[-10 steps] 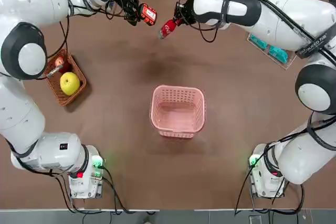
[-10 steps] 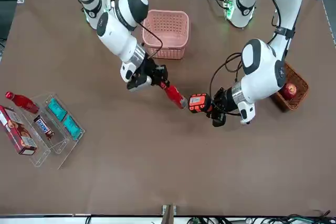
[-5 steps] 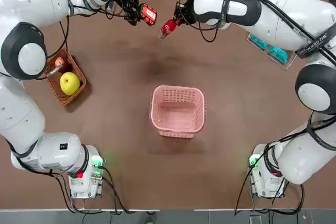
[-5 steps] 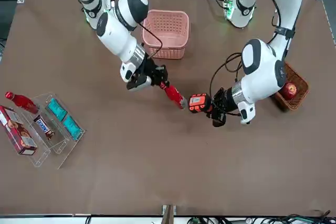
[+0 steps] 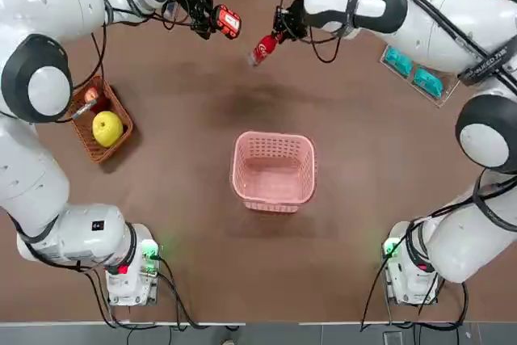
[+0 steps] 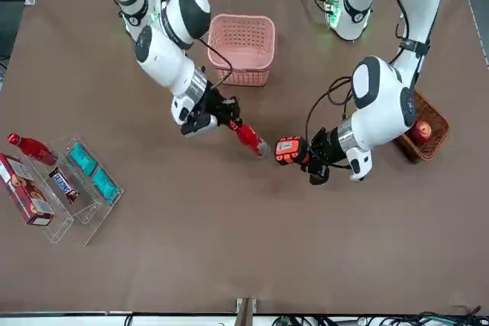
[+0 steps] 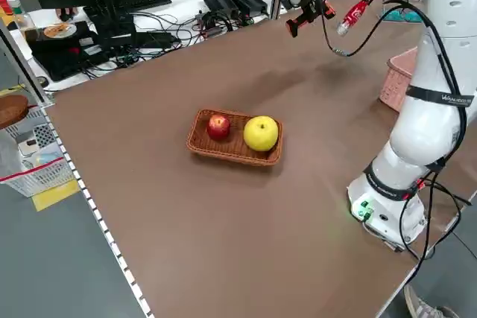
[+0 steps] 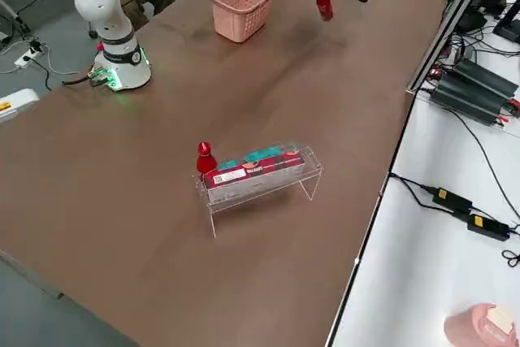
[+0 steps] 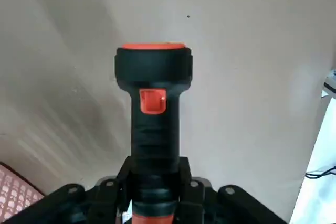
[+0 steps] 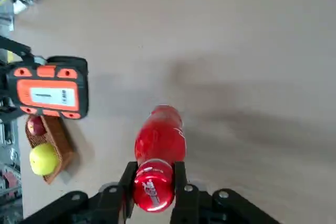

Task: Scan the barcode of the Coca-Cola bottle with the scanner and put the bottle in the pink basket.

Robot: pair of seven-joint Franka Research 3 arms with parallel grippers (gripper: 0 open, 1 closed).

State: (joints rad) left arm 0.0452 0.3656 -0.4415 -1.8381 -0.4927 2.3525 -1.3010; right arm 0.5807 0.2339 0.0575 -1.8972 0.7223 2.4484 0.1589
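Right wrist view: the right gripper (image 10: 155, 167) is closed on the Coca-Cola bottle (image 10: 160, 137), near centre. To its left, the left gripper (image 9: 155, 169) grips the scanner (image 9: 155, 69). Best turn the barcode squarely to the scanner's head, hold steady, then head nearer, over the pink basket (image 5: 275, 206).

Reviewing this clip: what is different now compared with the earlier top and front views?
The right gripper, gripping the Coca-Cola bottle by its cap end, has shifted slightly toward the robot's own right, taking the bottle a little away from the scanner. Nothing was newly grasped or let go. The left gripper stayed put holding the scanner, and the pink basket and wicker basket are unmoved.
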